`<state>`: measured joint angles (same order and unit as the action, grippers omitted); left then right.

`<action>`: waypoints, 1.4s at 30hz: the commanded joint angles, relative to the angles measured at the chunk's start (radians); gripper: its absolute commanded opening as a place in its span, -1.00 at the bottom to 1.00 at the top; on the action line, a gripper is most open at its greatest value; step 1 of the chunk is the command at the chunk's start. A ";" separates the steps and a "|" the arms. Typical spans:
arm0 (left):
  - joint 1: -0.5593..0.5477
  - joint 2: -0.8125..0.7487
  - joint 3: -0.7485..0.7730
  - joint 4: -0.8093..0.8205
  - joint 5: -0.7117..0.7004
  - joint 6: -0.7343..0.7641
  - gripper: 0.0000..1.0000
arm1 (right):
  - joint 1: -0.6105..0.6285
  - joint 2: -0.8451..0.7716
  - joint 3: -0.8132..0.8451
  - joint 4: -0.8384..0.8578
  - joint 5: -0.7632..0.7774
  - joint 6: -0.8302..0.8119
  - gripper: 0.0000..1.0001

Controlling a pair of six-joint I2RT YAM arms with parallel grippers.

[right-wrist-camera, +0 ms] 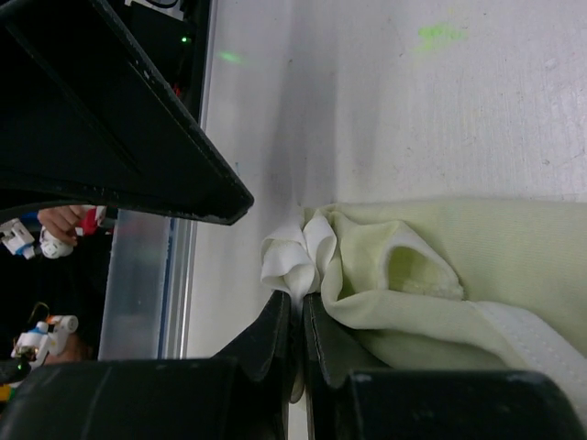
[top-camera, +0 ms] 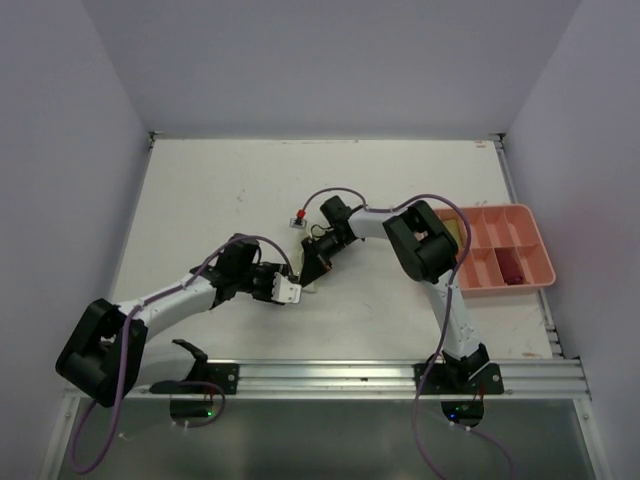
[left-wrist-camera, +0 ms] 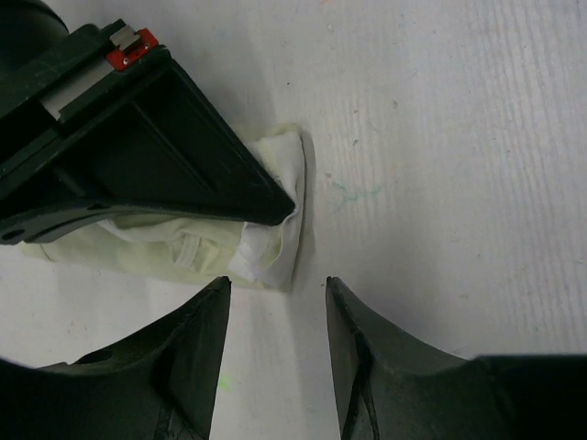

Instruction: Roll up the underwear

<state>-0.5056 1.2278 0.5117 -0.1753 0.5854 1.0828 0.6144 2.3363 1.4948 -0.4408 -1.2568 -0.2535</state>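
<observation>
1. The underwear [left-wrist-camera: 266, 247], pale yellow-green with a white hem, lies bunched on the table [left-wrist-camera: 459, 137], directly ahead of the left gripper [left-wrist-camera: 277, 286].
2. Left gripper: jaws apart and empty, its tips just short of the cloth's near edge.
3. Right gripper [right-wrist-camera: 295, 298]: jaws clenched, seemingly nipping the white hem fold at its tips.
4. Handling, by my judgement: the cloth looks light, limp and thin, so it would crumple or drag unless pinned. The thicker hem near a corner looks like the best hold.
</observation>
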 commanded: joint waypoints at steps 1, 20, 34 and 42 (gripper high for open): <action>-0.039 0.028 -0.025 0.151 -0.009 0.071 0.00 | 0.005 0.034 0.027 -0.050 0.019 -0.032 -1.00; -0.090 0.223 0.028 0.116 -0.107 -0.003 -0.12 | 0.007 0.055 0.065 -0.196 0.002 -0.164 -1.00; -0.090 0.401 0.246 -0.331 -0.001 -0.081 -1.00 | -0.080 -0.043 0.211 -0.253 0.062 -0.127 -0.21; -0.015 0.626 0.439 -0.637 0.175 -0.043 -1.00 | -0.251 -0.178 0.272 -0.260 0.106 -0.104 0.03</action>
<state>-0.5495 1.7184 0.9325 -0.5110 0.6804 1.0401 0.4316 2.2910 1.7355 -0.6941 -1.1763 -0.3603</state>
